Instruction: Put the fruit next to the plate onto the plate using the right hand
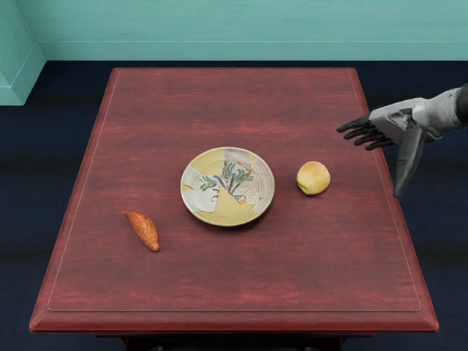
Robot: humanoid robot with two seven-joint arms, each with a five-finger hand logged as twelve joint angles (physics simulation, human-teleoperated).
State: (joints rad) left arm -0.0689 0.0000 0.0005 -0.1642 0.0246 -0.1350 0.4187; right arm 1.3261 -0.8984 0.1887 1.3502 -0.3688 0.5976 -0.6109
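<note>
A yellow-green apple (313, 178) lies on the red table just right of the painted yellow plate (227, 186), a small gap between them. My right hand (373, 133) hovers above the table's right edge, up and to the right of the apple, well apart from it. Its dark fingers (356, 130) are stretched out flat toward the left and hold nothing. The left arm does not show.
An orange sweet potato (142, 229) lies at the lower left of the plate, nearer the front edge. The dark red table (234, 285) stands on a dark blue floor before a teal wall.
</note>
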